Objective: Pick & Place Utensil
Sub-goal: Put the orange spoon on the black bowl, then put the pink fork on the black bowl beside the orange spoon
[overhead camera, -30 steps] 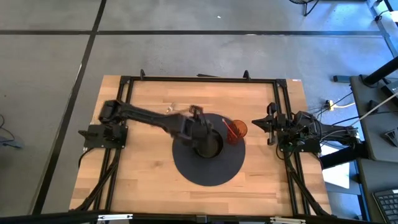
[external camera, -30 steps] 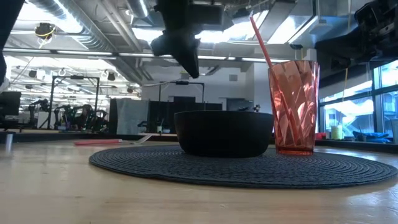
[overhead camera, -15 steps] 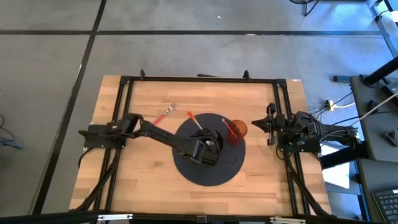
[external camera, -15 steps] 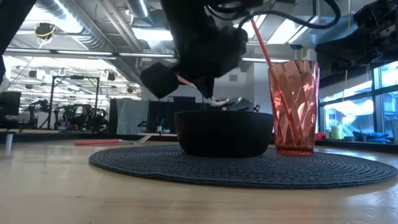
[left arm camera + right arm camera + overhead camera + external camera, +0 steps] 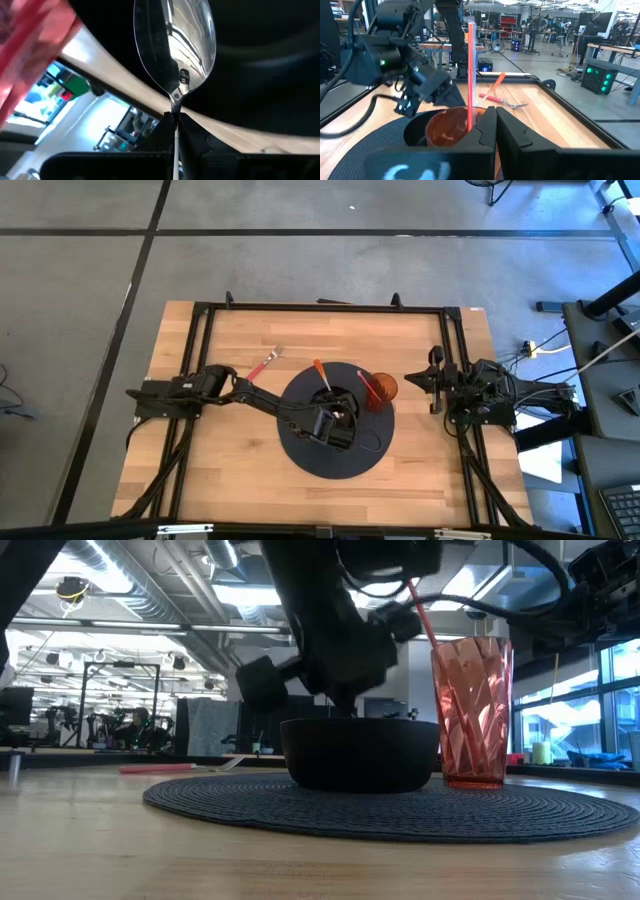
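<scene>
Spoon (image 5: 176, 47) first: its shiny bowl hangs just over the dark hollow of the black bowl (image 5: 360, 753), with the thin neck pinched between the closed fingers of the left tool (image 5: 174, 131). From where I stand the orange handle (image 5: 320, 373) sticks out past the bowl's far rim, slanting up and away. The left tool (image 5: 335, 420) sits low over the bowl, its arm reaching across the bench (image 5: 230, 470) from the left side.

I'd judge this to be the placing step, with the spoon carried to the bowl but not yet let go. The next move seems to call for a little more lowering so the spoon's bowl rests inside, then spreading the fingers and lifting straight up, taking care not to drag the handle along.

Round the bowl lies the dark woven mat (image 5: 300, 455). Just beside the bowl on the mat stands a red tumbler (image 5: 471, 710) with a red straw (image 5: 470, 75) in it. Farther back on the bench lies a red-handled fork (image 5: 265, 364), well apart from the mat. The right tool (image 5: 495, 127) waits at the right edge of the bench, its fingers closed on nothing.
</scene>
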Robot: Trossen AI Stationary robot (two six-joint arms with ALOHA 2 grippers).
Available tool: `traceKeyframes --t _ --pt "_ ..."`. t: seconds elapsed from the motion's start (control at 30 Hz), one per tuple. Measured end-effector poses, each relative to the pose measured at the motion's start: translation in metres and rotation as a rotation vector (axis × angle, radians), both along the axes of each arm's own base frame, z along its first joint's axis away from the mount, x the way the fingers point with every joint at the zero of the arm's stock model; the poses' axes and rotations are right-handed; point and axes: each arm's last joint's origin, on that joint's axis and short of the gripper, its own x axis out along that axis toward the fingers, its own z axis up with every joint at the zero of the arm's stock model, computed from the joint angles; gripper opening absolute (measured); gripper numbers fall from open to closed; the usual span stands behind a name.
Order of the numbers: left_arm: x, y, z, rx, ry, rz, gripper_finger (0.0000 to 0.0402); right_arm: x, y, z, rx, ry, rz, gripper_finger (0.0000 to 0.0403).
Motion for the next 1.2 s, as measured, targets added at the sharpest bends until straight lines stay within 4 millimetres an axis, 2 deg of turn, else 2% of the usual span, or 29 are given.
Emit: traceKeyframes --t 0.13,0.4,0.57,0.87,1.07,1.2 --pt "0.003 -0.001 -0.015 0.023 0.059 -0.034 0.0003 0.000 0.000 0.000 0.000 0.005 0.001 0.0005" --pt "0.004 -0.001 -0.022 0.041 0.121 -0.069 0.0003 0.000 0.000 -0.001 0.000 0.007 0.001 0.0005" --pt "0.006 -0.001 -0.020 0.077 0.076 -0.052 0.0013 0.000 0.000 -0.001 0.000 0.007 0.001 0.0005" --pt "0.007 0.000 -0.018 0.127 0.026 -0.028 0.0064 0.000 0.000 -0.001 0.000 0.007 0.000 0.0005" --pt "0.007 0.001 -0.016 0.193 -0.004 -0.007 0.0083 0.000 0.000 -0.001 0.000 0.008 0.000 0.0005" --pt "0.000 0.000 0.003 0.285 -0.055 0.023 0.0079 0.000 0.000 -0.001 0.000 0.006 0.001 0.0005"
